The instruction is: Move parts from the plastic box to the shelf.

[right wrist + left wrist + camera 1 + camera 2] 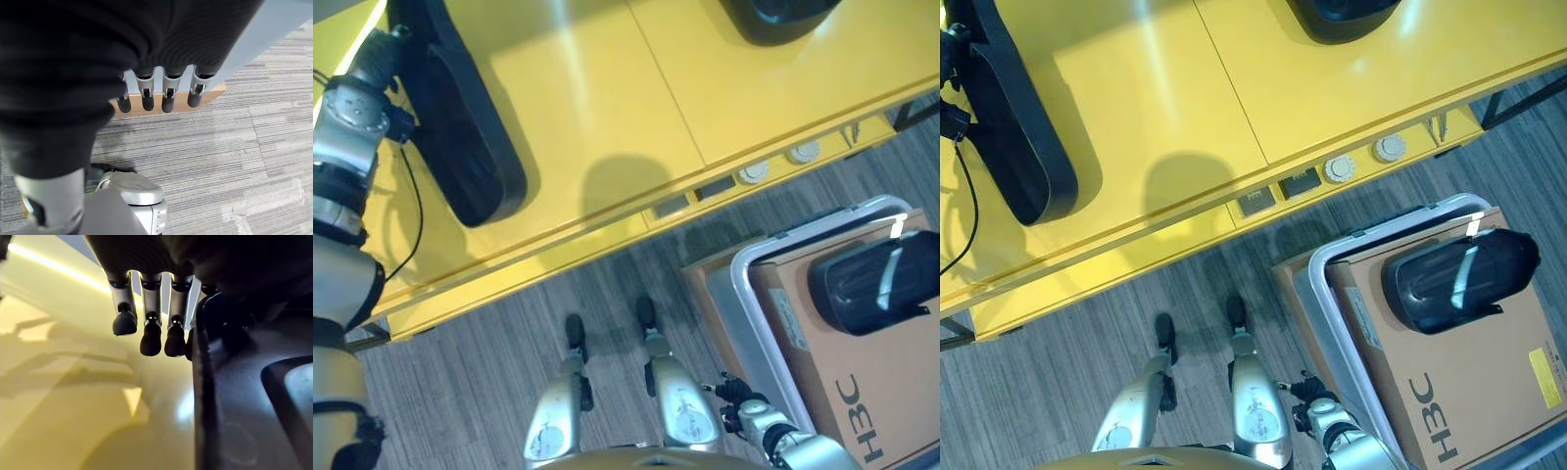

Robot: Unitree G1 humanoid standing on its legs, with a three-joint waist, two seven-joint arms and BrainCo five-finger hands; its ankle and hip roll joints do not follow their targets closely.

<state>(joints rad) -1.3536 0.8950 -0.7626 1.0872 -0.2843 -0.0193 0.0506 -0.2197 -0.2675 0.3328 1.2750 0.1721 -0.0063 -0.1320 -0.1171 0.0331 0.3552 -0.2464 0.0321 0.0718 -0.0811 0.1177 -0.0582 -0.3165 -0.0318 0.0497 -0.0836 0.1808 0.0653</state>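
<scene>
A long black moulded part [470, 147] lies on the yellow shelf [607, 98] at the left. My left hand [384, 49] is at that part's far end. In the left wrist view its fingers [151, 335] grip the part's raised rim [200, 396] over the yellow top. The grey-rimmed plastic box [1327, 294] stands on the floor at the right. It holds a brown cardboard carton [1459, 392] with another black part [1459, 279] on top. My right hand [1317, 401] hangs low beside the box, its fingers [168, 98] loose and empty.
A third black part [778, 15] rests at the shelf's far edge. Two round white knobs [754, 173] and small dark plates sit on the shelf's front edge. Grey striped carpet [205, 156] lies between the shelf and the box.
</scene>
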